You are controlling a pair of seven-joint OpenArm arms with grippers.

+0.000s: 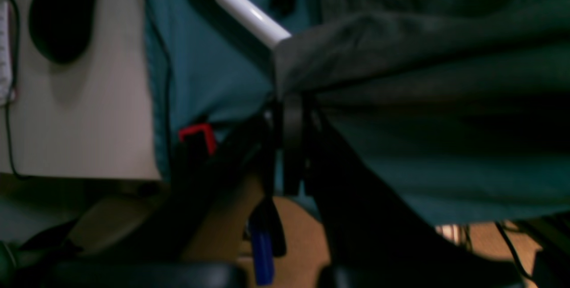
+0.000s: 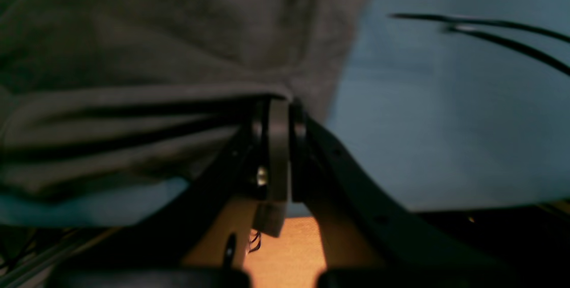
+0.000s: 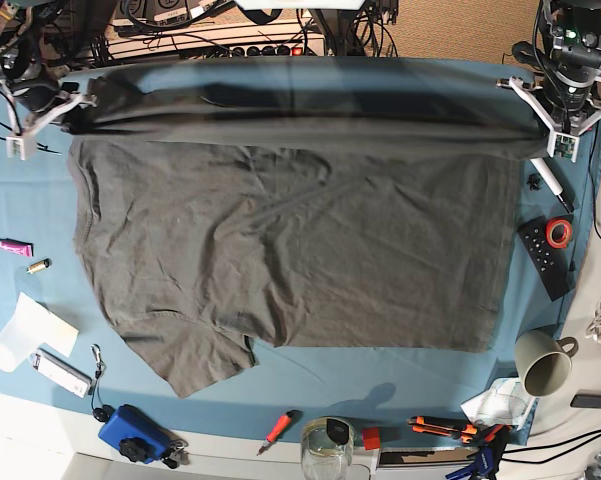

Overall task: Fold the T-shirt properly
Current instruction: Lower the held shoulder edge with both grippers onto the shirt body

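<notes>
Charcoal T-shirt (image 3: 280, 250) spread on teal surface (image 3: 380, 365), far edge lifted taut. Left end effector (image 3: 558, 135) and right end effector (image 3: 55, 112) both clamped on corners. Advise carrying edge forward level, keeping tension equal, landing hem-on-hem.

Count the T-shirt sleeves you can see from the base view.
1. The sleeve lies flat at the near left of the T-shirt. The other is likely hidden in the lifted far edge.

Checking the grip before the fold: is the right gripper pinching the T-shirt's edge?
Yes: in the right wrist view the right gripper is shut on a folded edge of the T-shirt.
</notes>
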